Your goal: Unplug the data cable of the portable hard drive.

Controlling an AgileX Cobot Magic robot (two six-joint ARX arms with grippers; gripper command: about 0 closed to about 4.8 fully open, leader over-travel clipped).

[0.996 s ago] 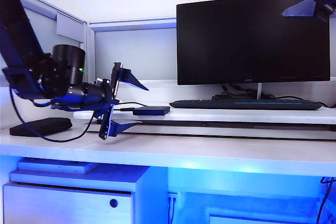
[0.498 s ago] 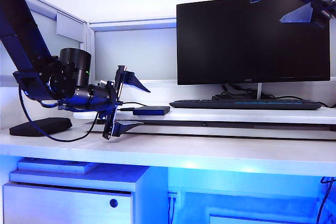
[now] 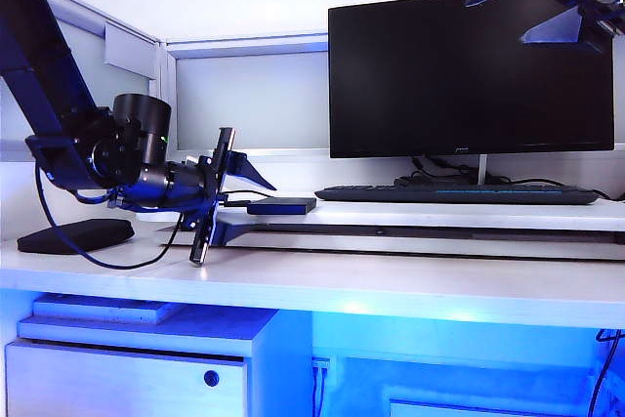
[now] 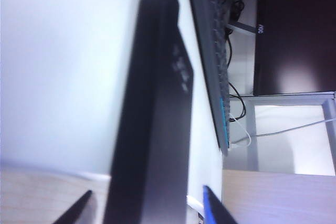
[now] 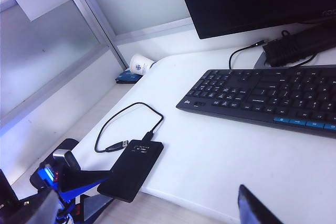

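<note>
Left end effector (image 3: 234,205) low, fingers apart; right end effector (image 3: 532,2) raised high, open

I am looking at an office cubicle. A white desk (image 3: 391,285) carries a dark monitor (image 3: 469,70) and black keyboard (image 5: 273,95). Frosted partition panels (image 5: 47,56) enclose it.

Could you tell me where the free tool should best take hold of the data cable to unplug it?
Probably at the plug, where the cable enters the drive at its far short edge. Come from above with the open right tool, jaws across the plug, and pull straight away from the drive, which the left tool straddles.
</note>
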